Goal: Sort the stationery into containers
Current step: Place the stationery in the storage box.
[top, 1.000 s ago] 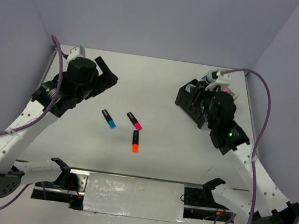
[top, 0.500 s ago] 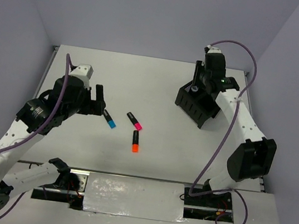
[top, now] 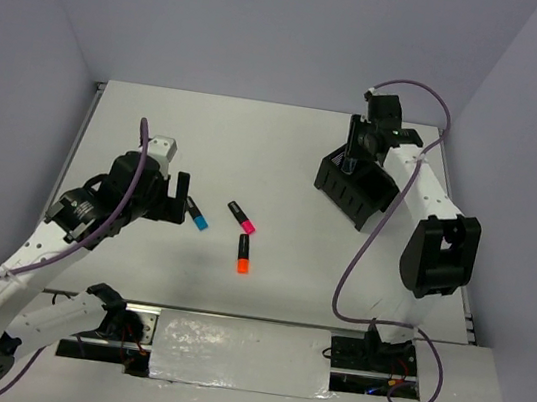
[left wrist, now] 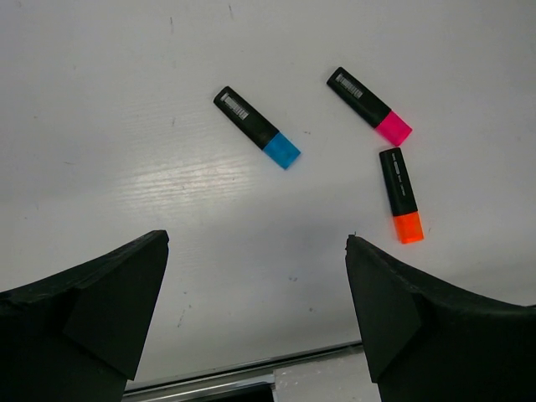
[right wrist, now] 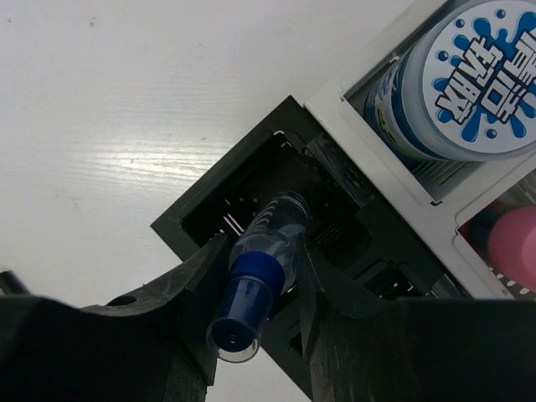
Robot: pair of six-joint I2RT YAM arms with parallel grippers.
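Three stubby black highlighters lie on the white table: blue-capped point(top: 196, 213) point(left wrist: 256, 128), pink-capped point(top: 242, 217) point(left wrist: 369, 105) and orange-capped point(top: 242, 254) point(left wrist: 400, 194). My left gripper point(top: 180, 202) point(left wrist: 257, 239) hangs wide open just left of the blue one, nothing between its fingers. My right gripper point(top: 358, 150) point(right wrist: 264, 243) is shut on a clear bottle with a blue cap point(right wrist: 260, 272), its base pointing down into the black container point(top: 353, 188) point(right wrist: 201, 209). The white container point(right wrist: 352, 100) beside it holds a blue-white tub point(right wrist: 469, 75) and a pink capsule point(right wrist: 515, 239).
The right arm point(top: 434, 246) stands tall over the table's right side, its cable point(top: 361, 255) looping down. A metal rail point(top: 237, 343) runs along the near edge between the arm bases. Grey walls close in the table at the back and sides.
The right arm came down and swung the bottle over the black container. The left arm came nearer and lower, its open gripper arriving beside the blue highlighter.
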